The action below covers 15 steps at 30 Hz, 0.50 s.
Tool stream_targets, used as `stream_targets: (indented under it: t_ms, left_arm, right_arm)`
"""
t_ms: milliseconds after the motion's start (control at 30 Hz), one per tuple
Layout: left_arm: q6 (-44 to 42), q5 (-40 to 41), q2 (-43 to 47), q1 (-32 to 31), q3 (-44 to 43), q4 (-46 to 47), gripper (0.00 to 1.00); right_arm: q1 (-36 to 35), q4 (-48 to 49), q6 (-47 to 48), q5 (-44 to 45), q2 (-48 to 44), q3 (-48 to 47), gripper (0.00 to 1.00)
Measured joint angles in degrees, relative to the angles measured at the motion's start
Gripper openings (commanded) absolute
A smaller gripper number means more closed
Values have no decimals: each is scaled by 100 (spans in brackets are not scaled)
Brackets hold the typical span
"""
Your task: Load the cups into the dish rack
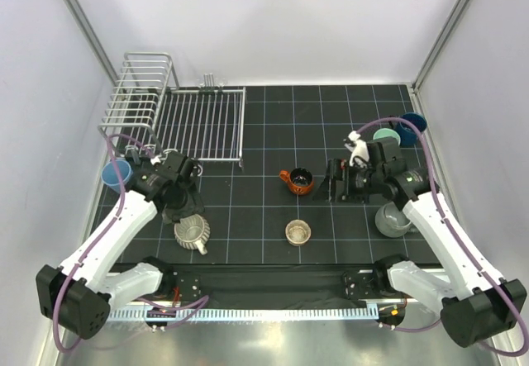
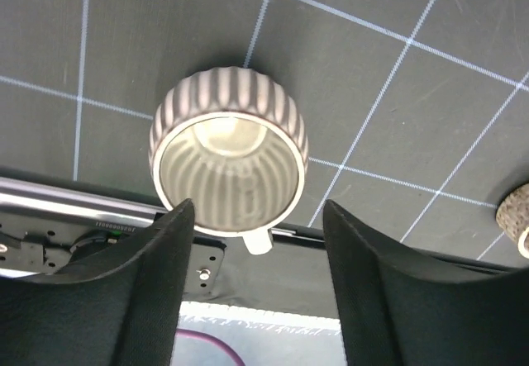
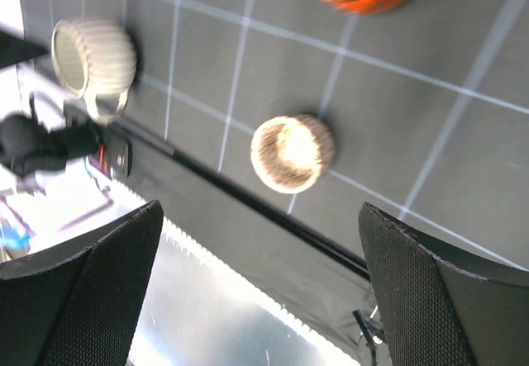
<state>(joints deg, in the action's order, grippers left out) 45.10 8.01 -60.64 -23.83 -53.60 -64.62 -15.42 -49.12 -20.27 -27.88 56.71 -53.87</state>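
Far rim of ribbed cream cup [image 2: 227,135] partly hidden behind left end effector [image 2: 258,209]

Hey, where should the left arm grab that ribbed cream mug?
Take the ribbed cream mug across its round body, descending from above, one finger each side. It looks upright, mouth up, and the small handle toward the near edge is awkward.

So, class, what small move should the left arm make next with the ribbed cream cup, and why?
Probably lower the left gripper over the ribbed cream cup and close on its rim. Its jaws stand open and empty, the cup sits upright just beyond them, and the dish rack holds no cups yet.
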Motion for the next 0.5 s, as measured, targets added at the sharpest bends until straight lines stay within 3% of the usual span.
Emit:
stream_targets:
  t_ms: [267, 500]
  left_arm:
    - [518, 251, 435, -85, 4, -214, 54]
    - [1071, 636, 2400, -90, -125, -446, 54]
  right_arm:
    - [-1523, 140, -232, 249, 588, -350, 98]
    - [-3018, 332, -428, 1158, 2387, -1840, 92]
